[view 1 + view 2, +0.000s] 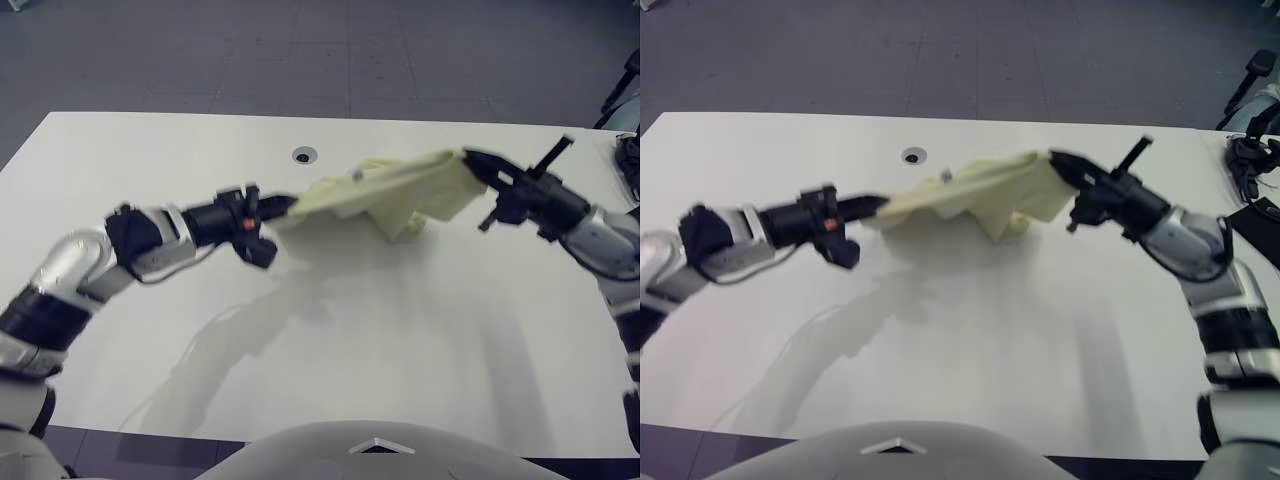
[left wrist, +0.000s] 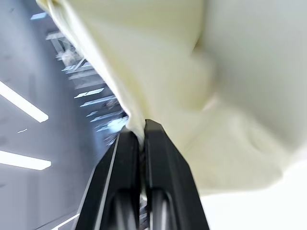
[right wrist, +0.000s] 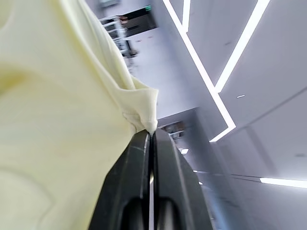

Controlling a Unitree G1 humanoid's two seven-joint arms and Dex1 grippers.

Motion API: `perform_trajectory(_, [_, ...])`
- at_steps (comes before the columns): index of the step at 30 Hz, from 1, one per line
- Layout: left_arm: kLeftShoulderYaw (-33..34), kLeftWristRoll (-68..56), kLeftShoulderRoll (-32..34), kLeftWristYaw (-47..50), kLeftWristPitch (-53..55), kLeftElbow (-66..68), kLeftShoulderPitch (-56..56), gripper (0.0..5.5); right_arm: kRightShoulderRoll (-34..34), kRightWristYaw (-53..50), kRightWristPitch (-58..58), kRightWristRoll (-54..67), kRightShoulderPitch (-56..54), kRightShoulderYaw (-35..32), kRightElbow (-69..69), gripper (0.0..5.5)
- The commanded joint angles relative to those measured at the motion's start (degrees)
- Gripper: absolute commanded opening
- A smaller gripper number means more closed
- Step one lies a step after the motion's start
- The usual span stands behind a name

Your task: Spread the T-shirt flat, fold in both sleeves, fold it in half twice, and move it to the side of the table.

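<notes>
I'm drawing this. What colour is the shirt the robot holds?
The crumpled fabric T-shirt is pale yellow, clearest in the left eye view.

The T-shirt (image 1: 385, 190) is a plain pale yellow, and the table (image 1: 400, 340) is plain white with 1 small dark hole (image 1: 304, 155) ringed in grey. The left gripper (image 1: 291, 204) and right gripper (image 1: 468, 157) are black, the left with a small orange mark near its base. The floor (image 1: 300, 50) is dark grey with faint tile lines.
</notes>
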Motion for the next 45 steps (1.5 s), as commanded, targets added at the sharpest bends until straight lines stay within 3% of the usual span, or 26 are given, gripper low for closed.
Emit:
perform_trajectory(1, [9.25,-9.59,8.9,-8.57,7.32,-20.54,18.63,0.0,-9.95,10.62,9.29,17.01,16.43,-6.32,-19.37,0.02])
perform_trajectory(5, [16.17,-17.69,11.97,-16.07,13.7,-31.27,30.94,0.0,-13.28,18.62,15.77,23.36,27.18,-8.9,-30.7,0.02])
perform_trajectory(7, [13.29,-22.84,12.55,-20.37,16.32,-34.66,38.02,0.0,-15.15,24.27,20.0,23.37,32.73,-4.25,-36.93,0.02])
perform_trajectory(13, [5.67,-16.87,10.49,-27.99,17.75,-32.17,46.41,0.0,-14.67,35.56,26.58,15.23,38.47,7.22,-40.55,0.02])
perform_trajectory(18, [5.24,-17.9,10.37,-32.01,19.28,-32.77,48.56,0.0,-14.25,37.66,29.25,13.45,39.71,6.95,-40.78,0.02])
perform_trajectory(31, [9.78,-28.23,5.63,-36.31,25.09,-35.45,47.53,0.0,-11.12,42.54,30.81,28.26,41.8,-0.92,-45.08,2.18])
perform_trajectory(40, [21.93,-50.14,8.81,-44.1,27.3,-38.81,48.63,1.71,-6.47,45.68,35.09,37.69,36.41,-9.36,-37.7,3.75])
perform_trajectory(45, [24.25,-48.94,7.78,-45.82,27.2,-36.64,48.44,2.44,-3.79,44.62,35.9,32.85,32.97,-9.48,-36.02,4.48])
